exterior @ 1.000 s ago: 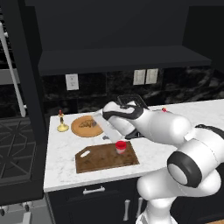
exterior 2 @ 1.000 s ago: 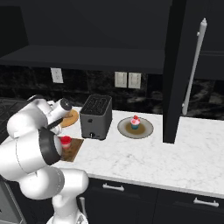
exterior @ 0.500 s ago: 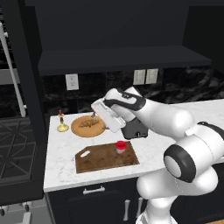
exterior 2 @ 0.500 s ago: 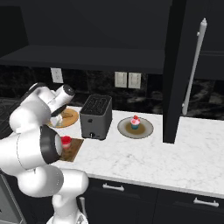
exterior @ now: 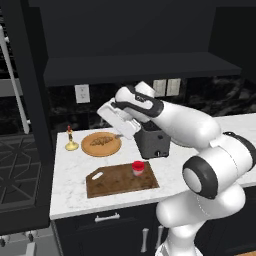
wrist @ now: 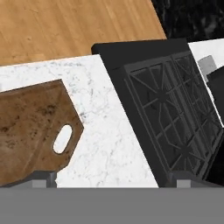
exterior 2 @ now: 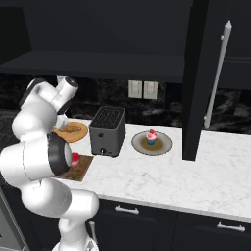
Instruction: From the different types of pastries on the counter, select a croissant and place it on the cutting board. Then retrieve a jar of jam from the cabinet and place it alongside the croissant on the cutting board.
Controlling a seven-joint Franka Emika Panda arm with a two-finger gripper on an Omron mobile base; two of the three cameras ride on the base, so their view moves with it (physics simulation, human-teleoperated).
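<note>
Two things belong on the cutting board, and from how they lie only the jar of jam stands there, near its right end; the croissant rests on the round light-wood plate behind the board, on the counter. My gripper hangs raised above the counter between the plate and the toaster, its jaws spread wide and holding nothing. Looking along my hand I see the board's handle corner and the stove grate beyond the marble, so I am not aimed at the pastry. To do this step well, I judge I should swing toward the plate, come down directly over the croissant, turn the fingers across its narrow middle and close gently, since it looks soft and ridged. I would leave the cupcake on its dark plate past the toaster alone, then set the croissant on the bare left part of the board, clear of the jar.
</note>
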